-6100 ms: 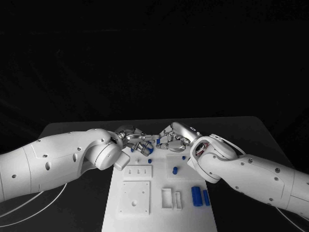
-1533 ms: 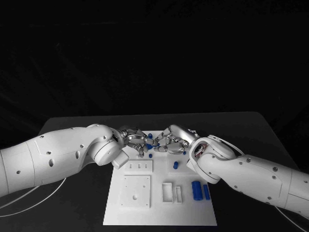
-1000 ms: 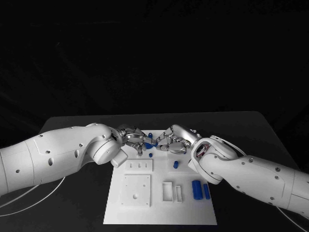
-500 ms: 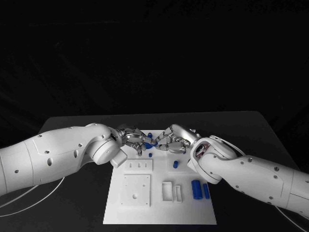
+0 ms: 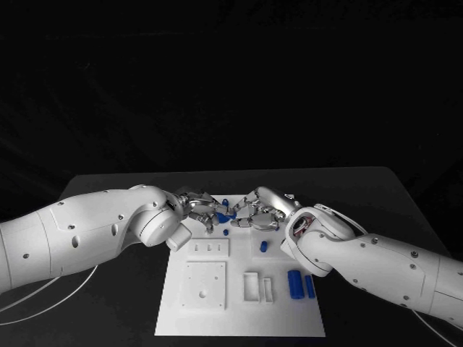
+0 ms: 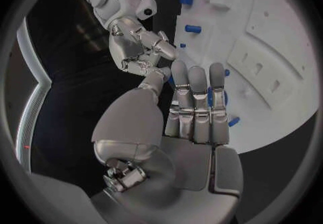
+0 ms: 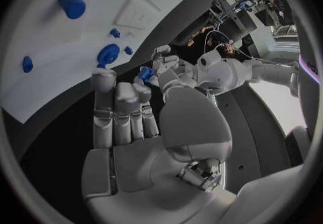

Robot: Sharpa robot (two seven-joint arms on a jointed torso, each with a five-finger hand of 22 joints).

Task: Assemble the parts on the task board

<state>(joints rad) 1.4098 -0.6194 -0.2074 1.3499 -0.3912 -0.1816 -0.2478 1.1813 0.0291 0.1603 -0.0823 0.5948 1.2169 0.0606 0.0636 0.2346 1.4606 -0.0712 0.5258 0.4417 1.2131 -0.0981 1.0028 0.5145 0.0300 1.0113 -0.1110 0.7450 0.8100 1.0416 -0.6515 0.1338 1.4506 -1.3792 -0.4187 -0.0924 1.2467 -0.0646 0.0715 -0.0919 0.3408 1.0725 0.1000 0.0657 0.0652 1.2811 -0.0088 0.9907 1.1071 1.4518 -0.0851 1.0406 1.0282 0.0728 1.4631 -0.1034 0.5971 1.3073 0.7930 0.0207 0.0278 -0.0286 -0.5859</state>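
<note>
The white task board [image 5: 216,303] lies lengthwise on the black table. My two hands meet above its far end. My left hand [image 5: 198,209] pinches a small blue part [image 5: 222,216] at its fingertips; the right wrist view has that part [image 7: 145,73] at the left hand [image 7: 163,65]. The fingertips of my right hand [image 5: 257,211] reach up to the same part, and I cannot tell whether they grip it. Loose blue parts lie on the board: one below the hands [image 5: 226,233], one mid-board [image 5: 262,246], and two long ones side by side [image 5: 294,283].
The board has raised white blocks with slots [image 5: 209,250], a square plate [image 5: 203,286] and two narrow upright pieces [image 5: 252,290]. Another blue part [image 5: 224,202] stands at the board's far edge. Black table lies on both sides of the board.
Both hands have stayed together over the board's far end with the blue part between them; only small finger shifts show. The view has shifted since the oldest frame.
</note>
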